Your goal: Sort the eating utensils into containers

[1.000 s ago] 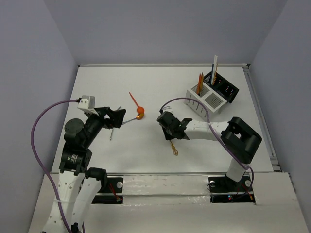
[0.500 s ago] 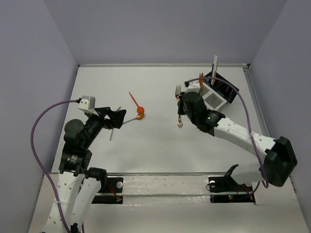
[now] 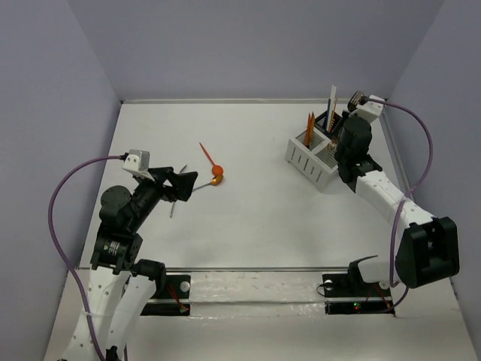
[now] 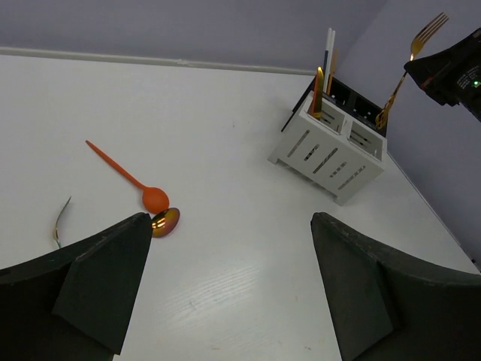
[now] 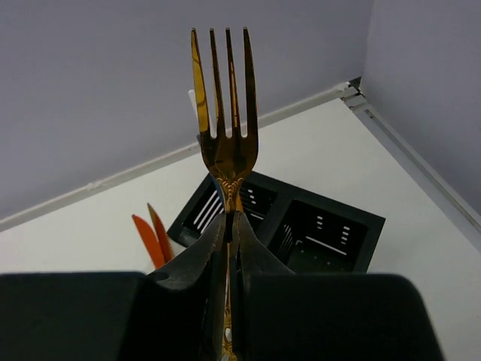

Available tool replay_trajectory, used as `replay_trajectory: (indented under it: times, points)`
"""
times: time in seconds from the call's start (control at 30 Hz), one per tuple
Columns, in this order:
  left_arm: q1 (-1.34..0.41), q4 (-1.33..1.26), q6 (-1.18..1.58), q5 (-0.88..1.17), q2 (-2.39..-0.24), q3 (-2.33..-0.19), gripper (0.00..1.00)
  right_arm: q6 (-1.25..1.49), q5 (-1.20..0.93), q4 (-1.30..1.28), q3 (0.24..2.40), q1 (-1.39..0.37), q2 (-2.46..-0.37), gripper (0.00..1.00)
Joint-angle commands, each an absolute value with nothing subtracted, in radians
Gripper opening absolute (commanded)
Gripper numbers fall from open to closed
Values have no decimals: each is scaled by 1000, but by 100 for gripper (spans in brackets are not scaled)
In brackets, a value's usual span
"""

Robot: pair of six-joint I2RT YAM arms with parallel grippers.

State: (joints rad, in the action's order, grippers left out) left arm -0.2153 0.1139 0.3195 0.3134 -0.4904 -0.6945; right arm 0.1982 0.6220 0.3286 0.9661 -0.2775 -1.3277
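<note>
Right tool (image 5: 231,226), clamped on the gold fork (image 5: 225,143), has swung from the middle of the counter (image 3: 248,218) to above the far-right caddy (image 3: 307,154) and black box (image 5: 331,226). You likely need only lower it in. Left tool (image 4: 229,226) gapes idle by two spoons (image 4: 155,199).

A robotics lab test cell. Plain lavender walls (image 3: 248,45) box in a white desk (image 3: 248,226) with two cabled robot arms (image 3: 120,222).

1. A white table (image 3: 255,218) is shown.
2. An orange spoon (image 4: 128,174) is laid left of centre, just beside a gold piece (image 4: 165,222).
3. A thin grey piece (image 4: 60,218) is seen nearby.
4. A white caddy (image 4: 331,154), joined to a black box (image 4: 359,113), is stood far right.
</note>
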Motion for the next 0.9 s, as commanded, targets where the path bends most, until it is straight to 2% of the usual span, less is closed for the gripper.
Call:
replay_trajectory:
  times: [0.0,0.47,0.73,0.83,0.87]
  points:
    - [-221,84,307,310,-482,-721,99,219,581,515,943,-225,-1334,7]
    - [-230,80,307,311,-491,-723,99,170,497,649,772,-225,-1382,7]
    - [-221,75,307,307,-488,-718,99,132,402,611,784,-248,-1396,7]
    - [-221,75,310,305,-489,-718,99,89,442,588,799,-293,-1410,14]
    - [-221,75,310,304,-489,-718,99,87,448,584,801,-293,-1411,25]
